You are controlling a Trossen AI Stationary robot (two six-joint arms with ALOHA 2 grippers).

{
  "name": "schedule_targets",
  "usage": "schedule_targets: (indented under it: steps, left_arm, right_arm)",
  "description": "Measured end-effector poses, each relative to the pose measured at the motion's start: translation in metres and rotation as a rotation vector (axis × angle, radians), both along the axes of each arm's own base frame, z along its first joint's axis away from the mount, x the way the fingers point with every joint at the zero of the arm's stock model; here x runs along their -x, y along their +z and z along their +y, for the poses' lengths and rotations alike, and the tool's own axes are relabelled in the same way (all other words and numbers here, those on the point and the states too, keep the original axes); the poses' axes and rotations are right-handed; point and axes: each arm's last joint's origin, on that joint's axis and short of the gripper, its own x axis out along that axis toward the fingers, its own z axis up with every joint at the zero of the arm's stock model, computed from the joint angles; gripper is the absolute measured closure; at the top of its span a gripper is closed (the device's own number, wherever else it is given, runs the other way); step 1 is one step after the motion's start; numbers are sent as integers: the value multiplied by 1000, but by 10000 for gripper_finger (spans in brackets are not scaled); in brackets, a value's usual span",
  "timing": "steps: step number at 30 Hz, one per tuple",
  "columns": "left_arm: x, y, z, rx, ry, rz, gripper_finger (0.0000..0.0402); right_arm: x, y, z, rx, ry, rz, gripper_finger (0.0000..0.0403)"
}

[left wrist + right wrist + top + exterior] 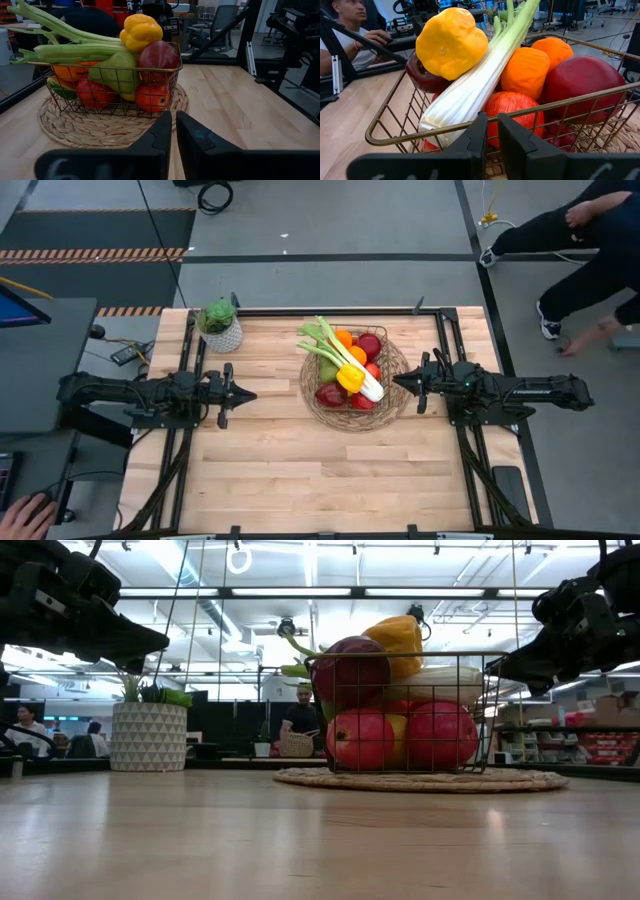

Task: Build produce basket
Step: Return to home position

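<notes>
The wooden surface [300, 470] carries no loose produce. All of it that I can see is in the basket [590, 95], which stands on a round woven mat [400, 405] right of the centre.

The 2 arms lie low, one at each side, and point toward the middle. The left gripper [245, 394] hangs well apart from the basket, and its fingers are almost together with nothing between them. The right gripper [398, 380] is near the mat edge, also closed and empty.

In the basket, a long leek [470, 95] lies across the top, with a yellow pepper [451, 42] resting beside it. Under them are red apples [152, 97], two oranges [525, 70] and a green pear [117, 70]. A plant pot [220, 325] stands at the far edge of the surface.

I judge that the filling is finished and the step in hand is going back to rest. The next move asks each arm to draw straight back. The right one must be careful, because it is close to the rim and the leek.
</notes>
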Motion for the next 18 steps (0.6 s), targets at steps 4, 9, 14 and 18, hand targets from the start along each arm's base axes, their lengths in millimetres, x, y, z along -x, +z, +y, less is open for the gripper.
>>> schedule_targets:
  steps: [4, 9, 14, 18]
  left_arm:
    - [0, 0, 0, 0, 0, 0, 375]
    - [0, 0, 0, 0, 0, 0, 373]
    - [0, 0, 0, 0, 0, 0, 366]
    - [0, 0, 0, 0, 0, 0, 370]
  right_arm:
    - [0, 0, 0, 0, 0, -1, 353]
    - [0, 0, 0, 0, 0, 0, 353]
    - [0, 0, 0, 0, 0, 0, 353]
    - [0, 0, 0, 0, 0, 0, 353]
